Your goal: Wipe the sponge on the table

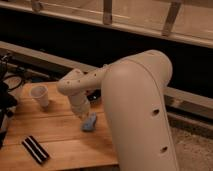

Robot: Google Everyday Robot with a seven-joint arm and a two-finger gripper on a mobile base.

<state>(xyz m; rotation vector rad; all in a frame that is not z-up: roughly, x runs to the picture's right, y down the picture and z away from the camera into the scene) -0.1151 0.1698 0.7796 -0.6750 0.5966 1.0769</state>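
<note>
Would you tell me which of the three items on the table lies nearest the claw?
The light-blue sponge: the claw is right at it, while the white cup and striped bar sit far off.

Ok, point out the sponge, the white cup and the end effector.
sponge (90, 122), camera view, middle of the blue block.
white cup (41, 96), camera view, its side wall.
end effector (85, 115), camera view, tip at the sponge's top.
</note>
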